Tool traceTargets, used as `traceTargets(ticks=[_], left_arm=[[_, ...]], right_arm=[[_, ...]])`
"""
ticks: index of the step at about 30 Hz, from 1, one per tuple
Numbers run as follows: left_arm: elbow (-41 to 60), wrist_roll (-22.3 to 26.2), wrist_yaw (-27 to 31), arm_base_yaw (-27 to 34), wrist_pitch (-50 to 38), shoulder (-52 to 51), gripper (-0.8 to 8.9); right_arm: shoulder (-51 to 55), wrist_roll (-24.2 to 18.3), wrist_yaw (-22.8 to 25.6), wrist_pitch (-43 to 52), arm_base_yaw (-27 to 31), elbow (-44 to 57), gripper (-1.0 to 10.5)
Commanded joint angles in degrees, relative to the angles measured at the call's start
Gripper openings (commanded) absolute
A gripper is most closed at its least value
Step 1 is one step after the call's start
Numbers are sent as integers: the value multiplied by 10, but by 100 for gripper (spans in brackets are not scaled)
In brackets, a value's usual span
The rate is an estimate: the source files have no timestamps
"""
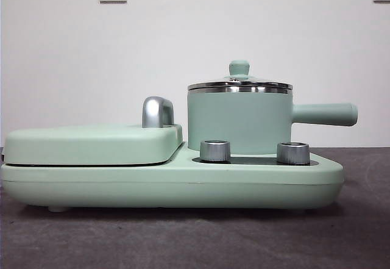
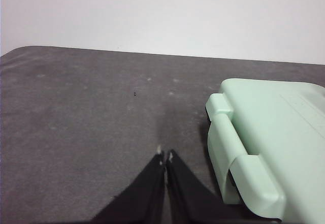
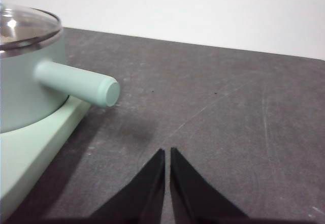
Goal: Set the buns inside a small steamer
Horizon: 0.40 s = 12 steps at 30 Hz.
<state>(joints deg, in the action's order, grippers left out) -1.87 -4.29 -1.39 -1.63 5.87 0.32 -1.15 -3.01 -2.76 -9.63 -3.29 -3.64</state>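
Left gripper (image 2: 164,158), right gripper (image 3: 167,154): jaws pressed together, empty. Small steamer (image 1: 239,121): mint-green, steel-rimmed, lid on.

Glass lid (image 1: 240,81) atop small steamer (image 1: 239,121)

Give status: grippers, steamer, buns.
Left gripper shut, empty, beside griddle cover. Right gripper shut, empty, near steamer handle. Small steamer lidded on base. No buns in view.

Mint-green cylindrical small steamer (image 1: 239,121) w/ steel rim: upright on right side of mint-green cooker base, glass lid on w/ green knob, long straight handle pointing right. Contents not visible.
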Motion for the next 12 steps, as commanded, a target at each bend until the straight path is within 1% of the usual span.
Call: traceTargets(ticks=[1,7,9,12], left_arm=[[11,-5,-1,1,-8,0,7],[11,-5,0,1,-8,0,7],[11,-5,0,1,-8,0,7],[11,-5,0,1,-8,0,7]], right_arm=[[9,6,2,21,1,25,15],[9,11,2,2,1,30,15],[9,40,-11,3,1,30,15],[9,41,-17,6,0,30,15]])
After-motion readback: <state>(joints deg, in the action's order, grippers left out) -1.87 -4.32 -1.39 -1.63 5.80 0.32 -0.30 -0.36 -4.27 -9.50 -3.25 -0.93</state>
